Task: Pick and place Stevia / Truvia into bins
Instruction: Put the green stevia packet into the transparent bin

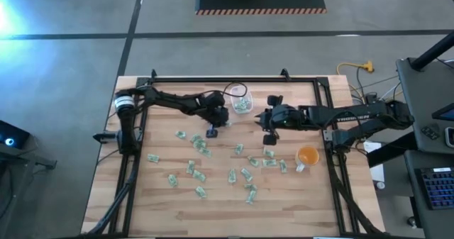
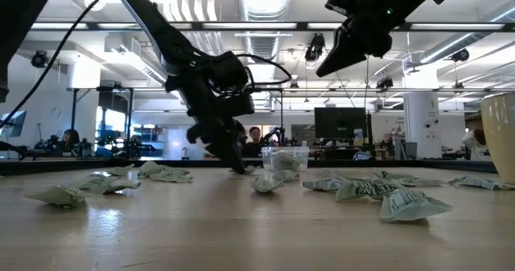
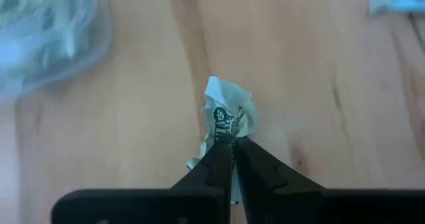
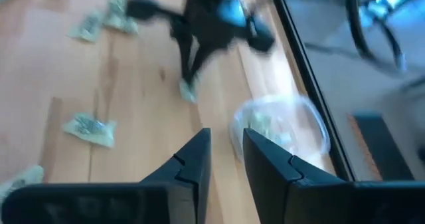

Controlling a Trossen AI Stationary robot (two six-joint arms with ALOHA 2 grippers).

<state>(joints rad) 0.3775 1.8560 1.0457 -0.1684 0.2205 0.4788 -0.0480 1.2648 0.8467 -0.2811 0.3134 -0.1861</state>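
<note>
We have the left pincer (image 3: 232,141) clamped on a crumpled green-and-white sweetener packet (image 3: 226,114) down on the wooden desk (image 3: 305,64). Next we'd lift and carry it to the clear plastic tub (image 1: 242,102) just beyond. The right pincer (image 4: 226,161) hovers part-open, empty, to the right of that tub.
</note>
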